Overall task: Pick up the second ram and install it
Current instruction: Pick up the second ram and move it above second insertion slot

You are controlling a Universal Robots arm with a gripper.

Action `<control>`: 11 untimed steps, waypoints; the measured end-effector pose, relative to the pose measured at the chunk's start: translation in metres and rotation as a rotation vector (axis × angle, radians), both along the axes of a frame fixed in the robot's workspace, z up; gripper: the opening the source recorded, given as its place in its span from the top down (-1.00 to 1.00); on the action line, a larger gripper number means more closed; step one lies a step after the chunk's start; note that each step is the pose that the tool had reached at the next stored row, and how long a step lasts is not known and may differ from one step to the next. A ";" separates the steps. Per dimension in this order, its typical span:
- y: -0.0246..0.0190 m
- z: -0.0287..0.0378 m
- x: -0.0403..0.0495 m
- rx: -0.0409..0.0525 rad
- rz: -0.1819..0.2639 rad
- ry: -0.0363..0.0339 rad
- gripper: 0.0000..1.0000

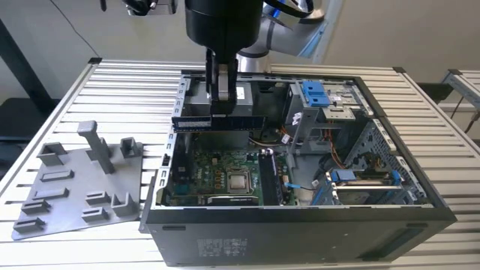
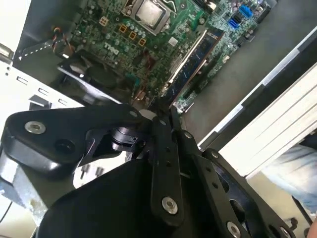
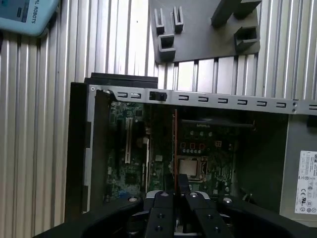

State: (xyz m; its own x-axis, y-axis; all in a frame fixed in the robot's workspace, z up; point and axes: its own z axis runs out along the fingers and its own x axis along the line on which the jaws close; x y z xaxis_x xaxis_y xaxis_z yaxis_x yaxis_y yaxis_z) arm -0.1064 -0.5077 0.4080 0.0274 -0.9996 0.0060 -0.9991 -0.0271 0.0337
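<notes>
Closest to the exterior camera is the dark near wall of the open computer case (image 1: 300, 236), which lies on its side on a slatted metal table (image 1: 127, 84). Above the case hangs the gripper (image 1: 220, 115), pointing straight down. Its two fingers are closed narrowly on the second ram (image 1: 195, 122), pinching the stick at about mid-length.

The stick hangs level, clear of everything beneath it. Its flat, dark blue-black face is turned toward the exterior camera, and a small pale label sits beside the fingers. Its long axis runs across the exterior view, with roughly equal lengths reaching out to either side of the fingertips.

Beneath the gripper lies the green motherboard (image 1: 217, 169). The long black memory slots (image 1: 268, 177) sit lower than the fingertips, offset toward the exterior view's right and nearer that camera. They run toward and away from that camera, so the held stick appears to lie roughly crosswise to them.

Both wrist views look down past the gripper's black linkage (image 2: 163, 106) (image 3: 177, 186) onto the board. A grey fixture tray (image 1: 82, 180) lies well away from the gripper, outside the case.
</notes>
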 end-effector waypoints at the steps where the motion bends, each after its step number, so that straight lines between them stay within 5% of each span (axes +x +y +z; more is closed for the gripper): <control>1: 0.0000 0.0000 0.0020 -0.0002 -0.003 0.0001 0.72; 11: 0.0000 -0.0004 0.0409 0.0001 -0.004 0.0026 0.72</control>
